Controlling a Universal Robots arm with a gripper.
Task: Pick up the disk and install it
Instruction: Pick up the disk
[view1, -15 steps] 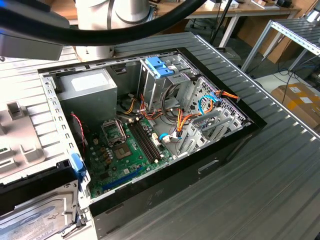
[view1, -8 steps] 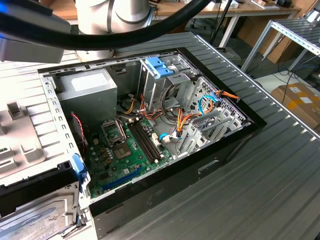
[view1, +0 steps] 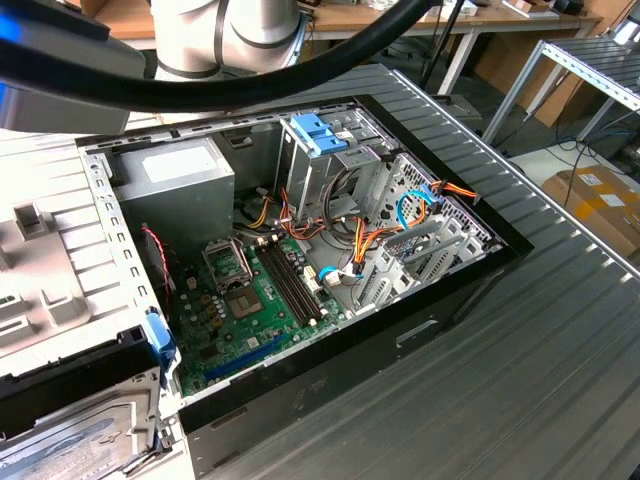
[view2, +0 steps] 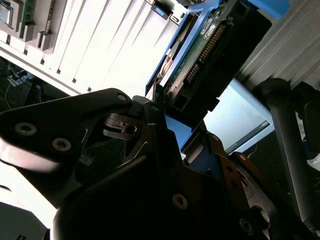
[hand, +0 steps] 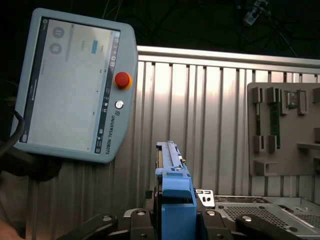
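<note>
The gripper (hand: 175, 222) is clenched on the disk (hand: 170, 165): in the first wrist view its black fingers (hand: 142, 220) press from both sides on the blue side rail, with no gap showing. The disk stands on edge, its long axis running straight out from the gripper over the ribbed metal worktop (hand: 215, 110). In the second wrist view its green circuit-board face (view2: 205, 55) is turned toward the camera, framed by blue rails. Beyond the gripper to one side lies a grey teach pendant (hand: 75, 85) with a red button; on the other side a grey holder (hand: 265, 165) carries memory modules (hand: 274, 125) upright in its slots. In the exterior view the open computer case (view1: 440, 300) sits on the worktop well apart from the gripper; inside it are a grey power-supply box (view1: 170, 175), a green motherboard (view1: 250, 300), a metal drive cage with a light-blue latch (view1: 320, 135), and orange and black cables (view1: 350, 240).
</note>
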